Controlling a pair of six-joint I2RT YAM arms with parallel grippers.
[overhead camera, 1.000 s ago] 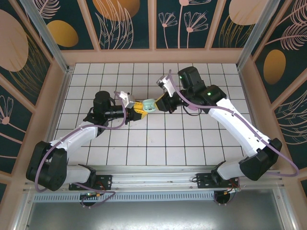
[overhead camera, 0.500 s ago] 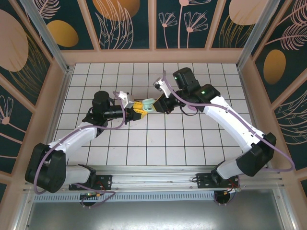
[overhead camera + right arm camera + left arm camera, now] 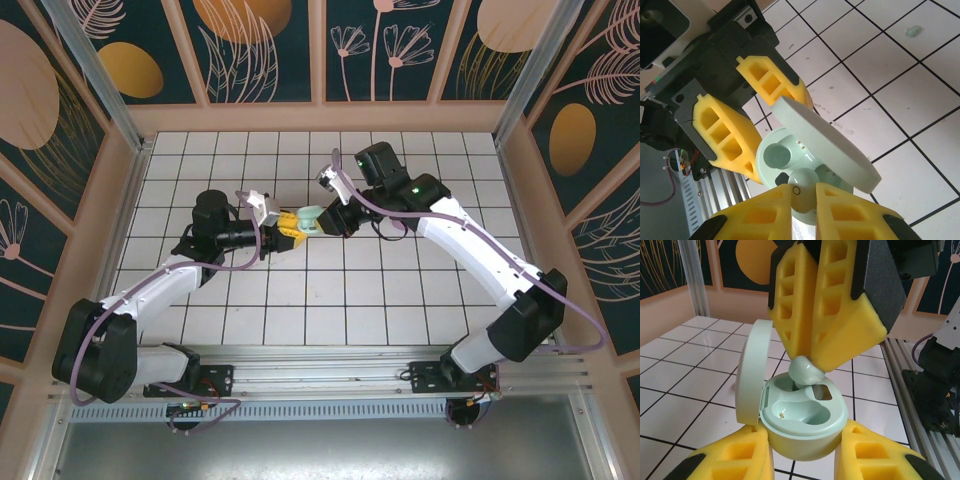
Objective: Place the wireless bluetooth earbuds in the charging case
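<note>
Holding a pale mint bead-like plastic earbud (image 3: 806, 371) (image 3: 802, 182) at the mouth of an open mint pebble-shaped charging case (image 3: 308, 218) (image 3: 805, 425) (image 3: 775, 155), above the middle of the white tiled table (image 3: 400, 300).
Left gripper (image 3: 288, 228) (image 3: 805, 460) (image 3: 750, 115) clamped on the case body, arm stretched level toward the centre, lid (image 3: 750, 375) (image 3: 825, 142) upright; right gripper (image 3: 335, 215) (image 3: 812, 357) (image 3: 803, 195) pinching the earbud, arm arched in from the near right corner, wrist folded back and down.
</note>
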